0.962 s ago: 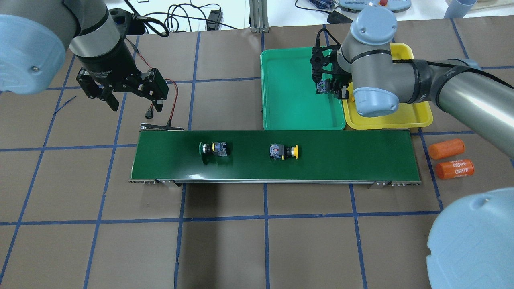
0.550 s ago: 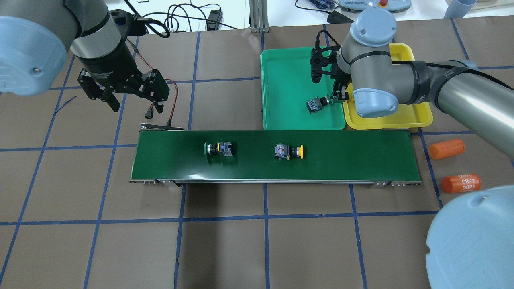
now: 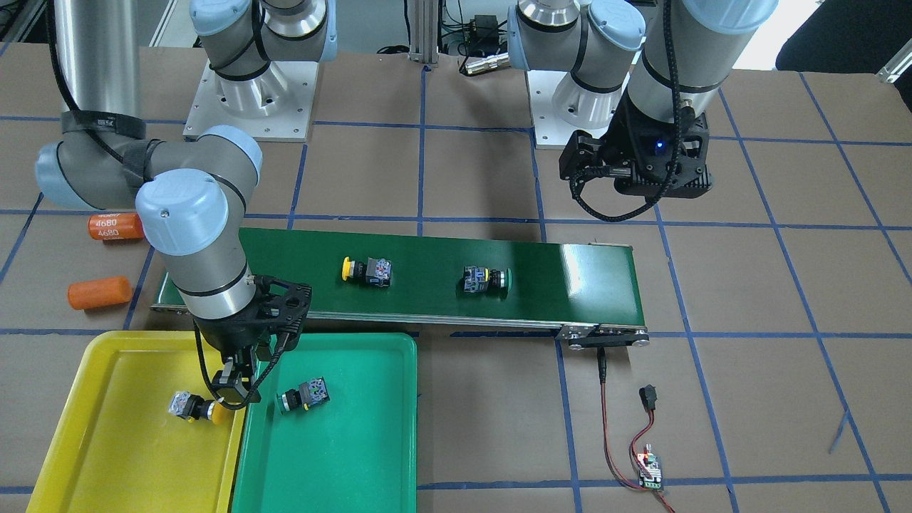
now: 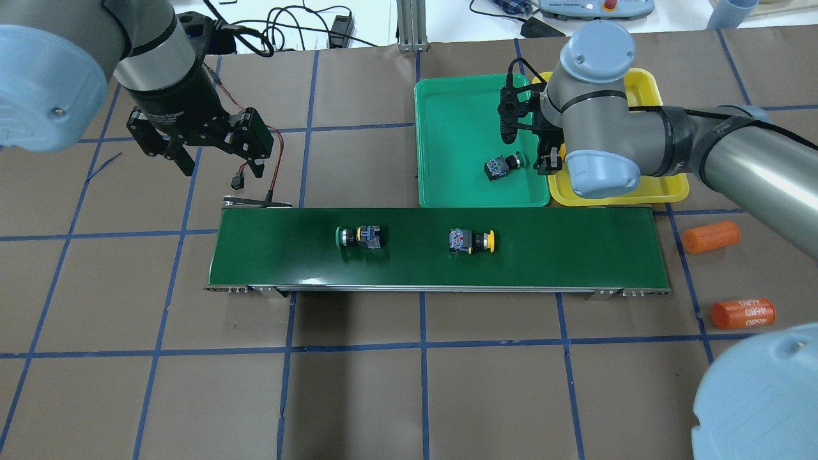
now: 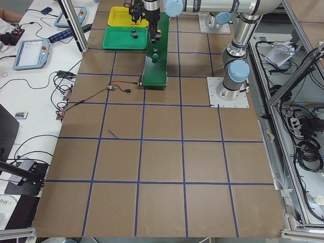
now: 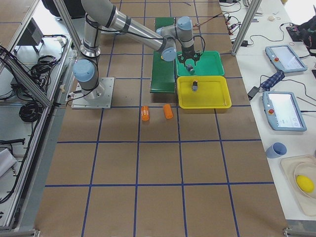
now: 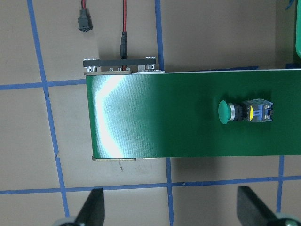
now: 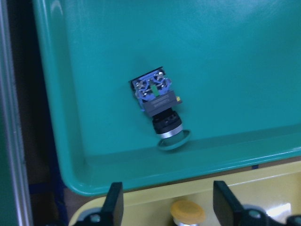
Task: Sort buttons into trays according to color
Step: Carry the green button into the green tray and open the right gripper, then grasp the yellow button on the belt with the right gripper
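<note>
A green button (image 4: 501, 166) lies on its side in the green tray (image 4: 447, 128), near the rim next to the yellow tray (image 4: 645, 185). My right gripper (image 4: 529, 150) hangs open just above it, over the seam between the trays; the right wrist view shows the button (image 8: 160, 110) beyond the empty fingertips. A yellow button (image 3: 194, 407) lies in the yellow tray. On the dark green belt (image 4: 575, 249) ride another green button (image 4: 358, 236) and another yellow button (image 4: 471, 241). My left gripper (image 4: 217, 163) is open and empty, above the table behind the belt's left end.
Two orange cylinders (image 4: 709, 236) (image 4: 742, 313) lie on the table right of the belt, one marked 4680. A red and black cable with a connector (image 4: 239, 182) runs from the belt's left end. Blue tape lines grid the brown tabletop.
My right gripper opened and let the green button drop into the green tray, where it now lies still. Both belt buttons travelled rightward. The 4680 cylinder rolled toward the near edge.
</note>
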Robot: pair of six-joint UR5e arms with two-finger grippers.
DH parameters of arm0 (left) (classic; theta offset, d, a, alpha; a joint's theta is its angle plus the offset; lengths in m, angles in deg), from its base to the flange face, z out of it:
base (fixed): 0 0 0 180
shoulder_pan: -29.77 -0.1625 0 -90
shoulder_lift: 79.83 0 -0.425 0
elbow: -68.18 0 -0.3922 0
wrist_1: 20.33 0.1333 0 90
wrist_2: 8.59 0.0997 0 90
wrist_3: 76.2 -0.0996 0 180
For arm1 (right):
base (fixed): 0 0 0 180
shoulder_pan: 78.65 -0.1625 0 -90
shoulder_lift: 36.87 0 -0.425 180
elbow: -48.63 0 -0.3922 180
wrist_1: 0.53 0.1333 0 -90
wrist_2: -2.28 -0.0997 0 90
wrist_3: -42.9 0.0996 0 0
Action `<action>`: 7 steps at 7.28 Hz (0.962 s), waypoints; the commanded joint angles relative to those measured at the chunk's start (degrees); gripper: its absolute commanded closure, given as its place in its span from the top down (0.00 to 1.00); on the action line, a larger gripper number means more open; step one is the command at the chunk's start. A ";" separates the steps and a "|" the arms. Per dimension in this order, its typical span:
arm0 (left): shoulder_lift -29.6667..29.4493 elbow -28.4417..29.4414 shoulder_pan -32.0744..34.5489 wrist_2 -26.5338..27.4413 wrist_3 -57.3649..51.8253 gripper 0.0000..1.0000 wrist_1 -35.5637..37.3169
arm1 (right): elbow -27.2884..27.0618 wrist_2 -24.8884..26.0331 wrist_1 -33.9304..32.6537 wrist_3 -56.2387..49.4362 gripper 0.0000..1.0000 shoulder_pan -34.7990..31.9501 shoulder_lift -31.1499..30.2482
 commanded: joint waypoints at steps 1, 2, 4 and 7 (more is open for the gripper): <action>0.81 -0.34 0.15 -0.22 0.27 1.00 -0.03 | -8.03 1.77 -0.04 -0.26 0.72 -0.01 -6.48; 0.20 0.09 0.15 -0.14 0.27 1.00 0.06 | -10.67 1.77 0.83 -0.35 0.72 -0.01 -9.03; 0.98 0.45 0.07 -0.23 0.45 1.00 -0.02 | -14.46 1.69 6.16 -0.52 0.72 -0.01 -12.47; 1.16 0.53 0.07 -0.23 0.36 1.00 -0.02 | -14.30 1.34 12.88 -1.66 0.72 -0.10 -12.84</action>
